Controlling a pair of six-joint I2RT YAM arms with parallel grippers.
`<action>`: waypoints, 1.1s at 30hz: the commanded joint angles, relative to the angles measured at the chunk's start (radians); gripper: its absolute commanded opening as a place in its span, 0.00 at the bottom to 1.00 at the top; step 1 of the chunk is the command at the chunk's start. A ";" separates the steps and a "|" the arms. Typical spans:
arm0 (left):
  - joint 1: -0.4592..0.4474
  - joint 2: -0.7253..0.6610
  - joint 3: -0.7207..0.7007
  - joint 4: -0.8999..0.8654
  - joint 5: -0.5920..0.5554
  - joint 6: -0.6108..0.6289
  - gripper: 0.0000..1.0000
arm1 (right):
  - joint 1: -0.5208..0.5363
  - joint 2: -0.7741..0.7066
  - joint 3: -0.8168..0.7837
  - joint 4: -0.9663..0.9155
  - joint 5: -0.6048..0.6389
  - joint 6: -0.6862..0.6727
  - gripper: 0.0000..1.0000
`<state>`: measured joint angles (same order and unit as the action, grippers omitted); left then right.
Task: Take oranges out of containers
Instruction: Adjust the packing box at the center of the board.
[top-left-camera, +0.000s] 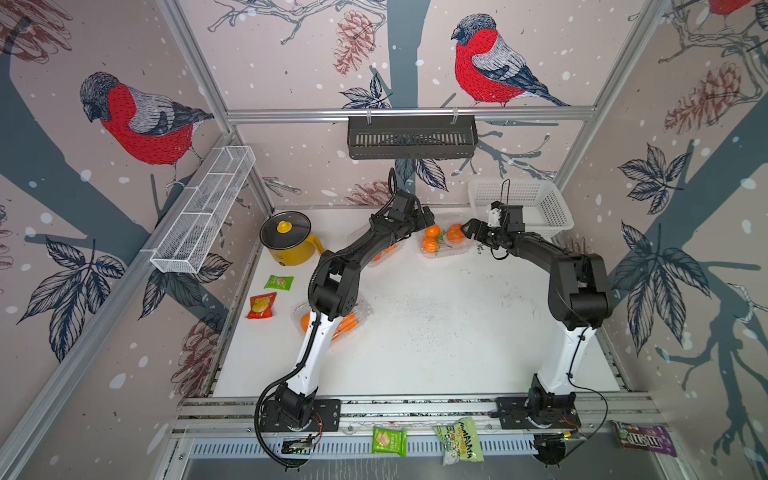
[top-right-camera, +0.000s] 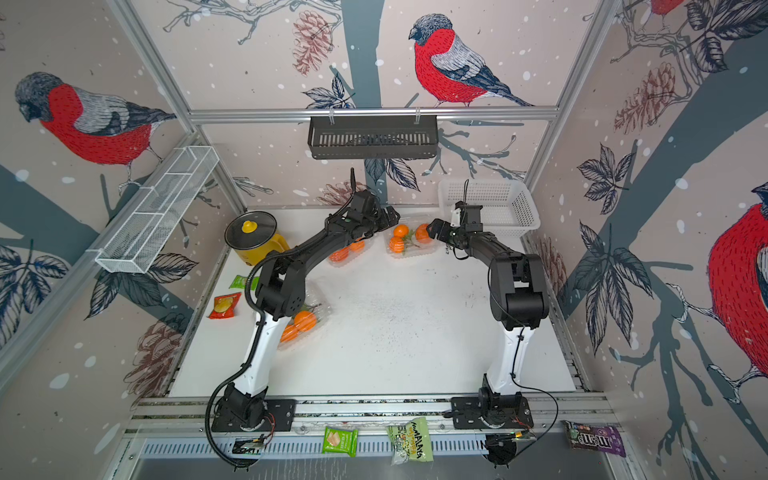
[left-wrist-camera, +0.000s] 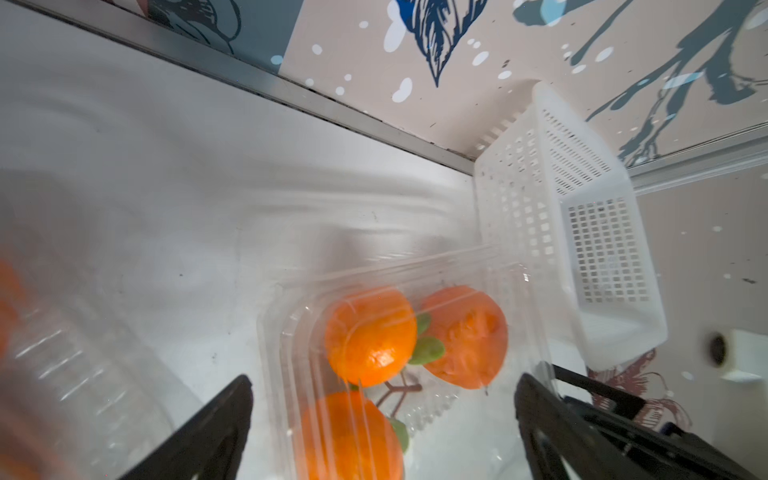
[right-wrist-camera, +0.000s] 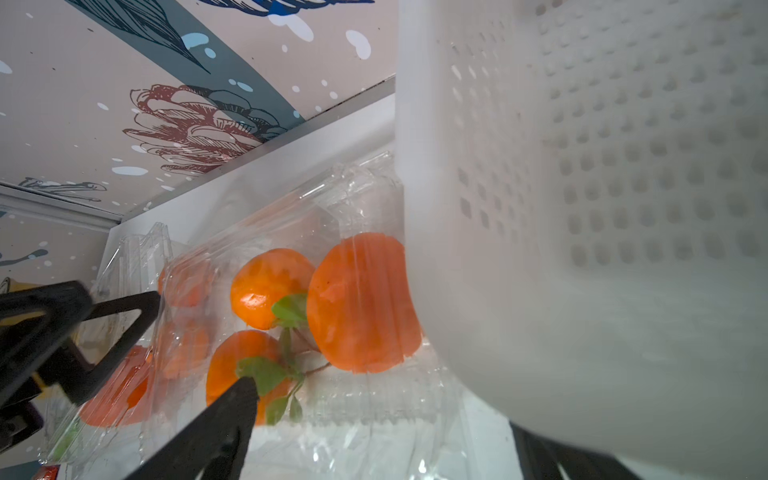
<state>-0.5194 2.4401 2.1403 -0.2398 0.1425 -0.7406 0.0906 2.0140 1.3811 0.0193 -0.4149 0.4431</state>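
The left gripper (top-left-camera: 428, 216) has its jaws spread wide with nothing between them. The right gripper (top-left-camera: 468, 230) faces it, jaws likewise apart and empty. In the right wrist view only one of its fingers (right-wrist-camera: 232, 411) shows plainly, as the other is mostly hidden behind the white basket (right-wrist-camera: 582, 208). Between the two grippers lies a clear container (top-left-camera: 451, 251) holding three oranges (top-left-camera: 432, 231) with leafy stems among them. It sits just ahead of and below the left gripper, and the nearest orange (top-left-camera: 456, 232) is just beside the right gripper's tips. Ribbed clear plastic lies between both grippers and the fruit, and I cannot tell whether the lid is fully open. The white basket stands close against the right gripper's outer side, just beside the container's corner. A second container (top-right-camera: 345, 254) with oranges lies under the left forearm, just behind the left gripper. A third container (top-right-camera: 309, 322), also with oranges, sits well back by that arm's elbow and is partly covered by it. Farther off on the left gripper's outer side are a yellow pot (top-left-camera: 289, 243) with a dark lid, a green packet (top-left-camera: 279, 282) and a red-orange packet (top-left-camera: 262, 305), all on the white table (top-left-camera: 436, 332).
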 joint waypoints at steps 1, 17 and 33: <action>0.004 0.048 0.062 -0.065 -0.001 0.058 0.97 | 0.005 0.034 0.030 0.022 -0.058 -0.039 0.95; 0.004 0.005 -0.017 -0.015 0.112 0.092 0.97 | 0.081 -0.149 -0.313 0.302 -0.210 0.151 0.88; -0.008 -0.159 -0.203 -0.004 0.086 0.119 0.97 | -0.011 -0.465 -0.828 0.594 -0.311 0.359 0.84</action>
<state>-0.5201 2.2910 1.9442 -0.2478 0.2161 -0.6334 0.0826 1.5555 0.6022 0.4900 -0.6765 0.7376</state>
